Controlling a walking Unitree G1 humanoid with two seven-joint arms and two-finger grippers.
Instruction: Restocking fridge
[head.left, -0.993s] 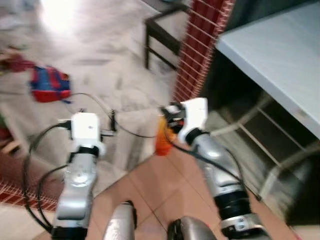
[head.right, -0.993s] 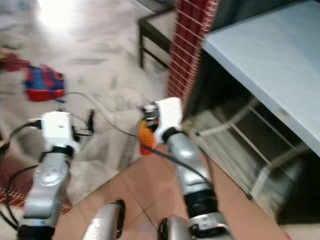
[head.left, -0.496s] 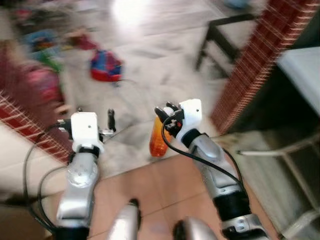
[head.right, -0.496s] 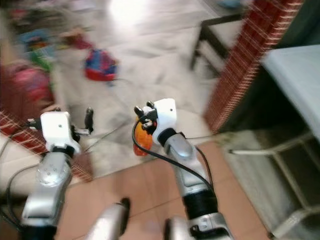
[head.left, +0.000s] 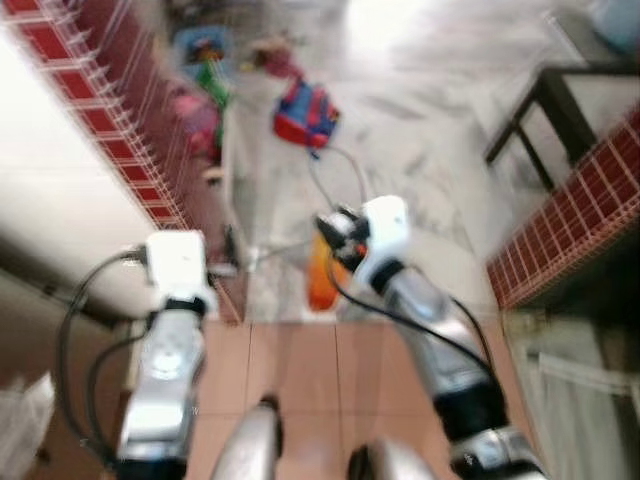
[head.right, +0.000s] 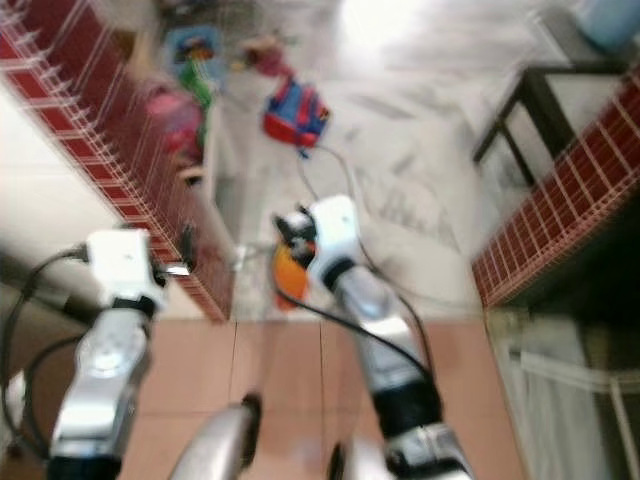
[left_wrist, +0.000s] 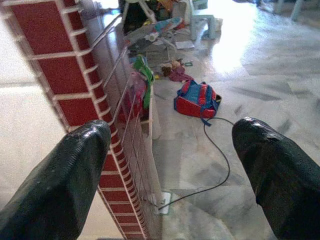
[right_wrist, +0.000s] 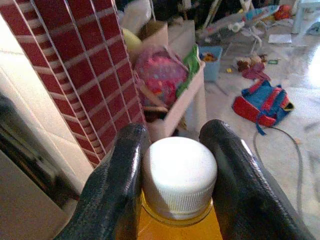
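— Jaws first: what is each one doing?

— On the right gripper (right_wrist: 172, 200) the jaws are clamped either side of the neck of an orange bottle (head.left: 322, 275), just under its white cap (right_wrist: 178, 172). On the left gripper (left_wrist: 170, 150) they stand spread wide with nothing between them; past them you see a red brick wall (left_wrist: 65, 70) and marble floor (left_wrist: 260, 85).

— Where is the bottle, then?

— Held out in front of the robot at about chest height, hanging upright below the right wrist, over the line where the terracotta tiles (head.left: 300, 370) meet the marble. It touches nothing but the fingers (right_wrist: 117, 185).

— Which step would you say this is?

— Carrying, I'd judge. Both head views are smeared, which fits a robot on the move, and no fridge is in sight from here. What lies ahead is a red-and-blue backpack (head.left: 305, 110), a loose cable (head.left: 340, 175) trailing from it, toys in a white bin (right_wrist: 182, 102) against the wall, and a dark side table (head.left: 550, 110) off to the right.

— So what does the next move call for?

— Finding the fridge before anything else, and keeping the grip firm while walking, since a neck hold lets the bottle swing. The cable across the floor looks like a trip risk, so the route should skirt it. The free left arm would likely be needed for the door.
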